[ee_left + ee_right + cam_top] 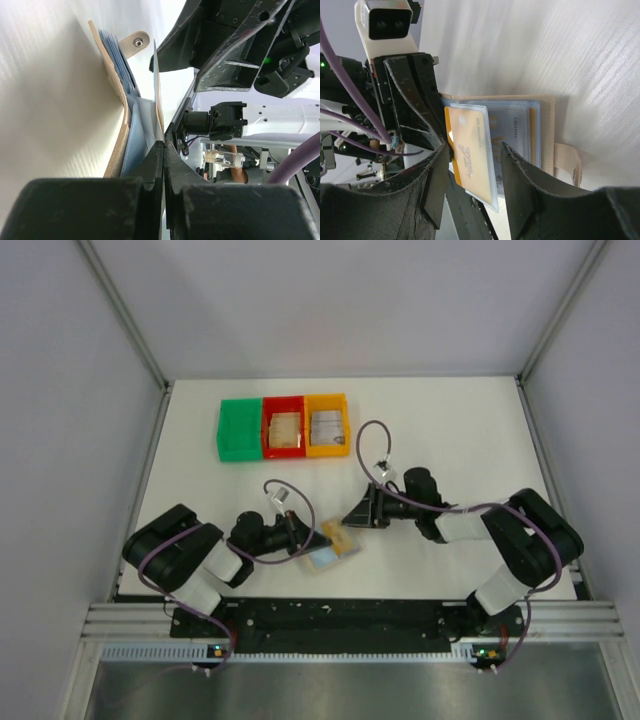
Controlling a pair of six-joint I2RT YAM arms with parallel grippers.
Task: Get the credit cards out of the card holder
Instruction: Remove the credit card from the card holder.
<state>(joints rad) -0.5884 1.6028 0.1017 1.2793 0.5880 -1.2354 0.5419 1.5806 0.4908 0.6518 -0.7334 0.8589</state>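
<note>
tan card holder (547, 125) open, yellow card (469, 150) protruding

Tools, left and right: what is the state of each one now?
Left tool: closed, gripping an edge of the card holder.
Right tool: open, its fingers on both sides of a yellow card.

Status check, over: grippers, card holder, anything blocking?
Left gripper shut on card holder edge. Right gripper open, straddling yellow card protruding from holder. Nothing seen blocking the pull.
</note>
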